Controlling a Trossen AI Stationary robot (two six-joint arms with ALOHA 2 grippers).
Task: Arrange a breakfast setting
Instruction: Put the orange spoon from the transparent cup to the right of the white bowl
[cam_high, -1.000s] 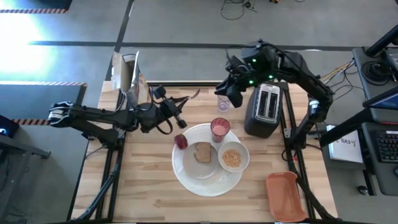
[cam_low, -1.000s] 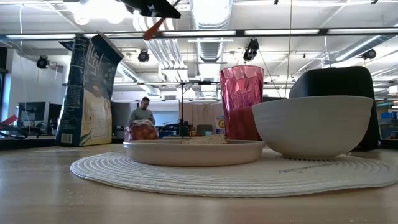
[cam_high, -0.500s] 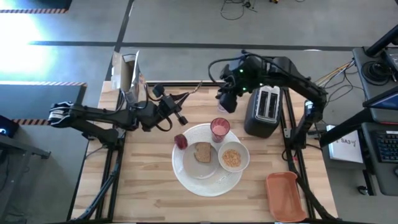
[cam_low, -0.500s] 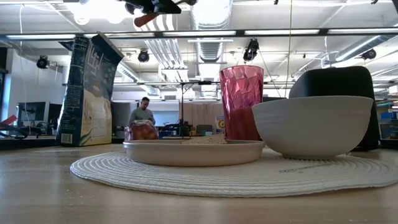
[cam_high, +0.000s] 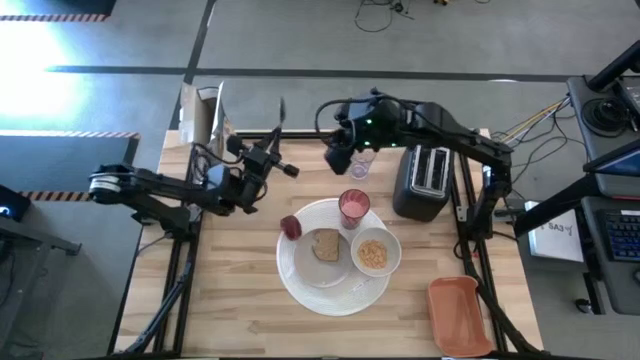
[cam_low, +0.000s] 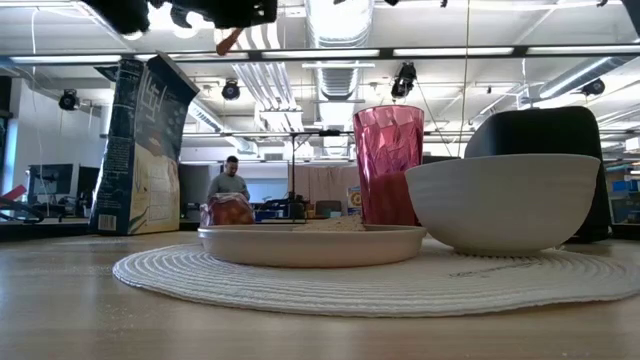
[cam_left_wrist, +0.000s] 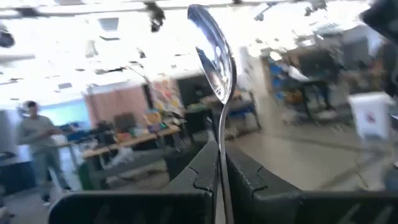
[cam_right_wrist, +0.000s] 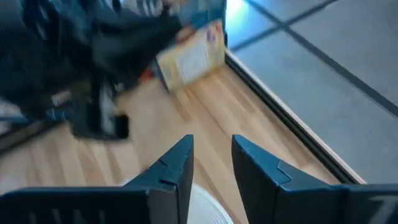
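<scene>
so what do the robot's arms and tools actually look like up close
Both arms are dark, slim, jointed links with black cables looped alongside. The right arm shows small green lights near the right tool. The left tool has two flat, angular black fingers with stepped inner edges, like the right one's.

The table (cam_high: 240, 290) is pale wood with a matt, visibly grained top, and on it lies a round white mat (cam_low: 300, 285) of coarse woven cord. The plate (cam_low: 310, 243) and bowl (cam_low: 500, 200) look like smooth white ceramic with a soft sheen, the cup (cam_low: 388, 165) is faceted, see-through pink plastic, and the toaster (cam_high: 425, 175) is glossy black with metal slots. The spoon (cam_left_wrist: 214, 59) is polished, mirror-bright metal, the cereal box (cam_low: 140, 145) is printed cardboard, and the tray (cam_high: 460, 315) looks like matt orange-red plastic.
</scene>
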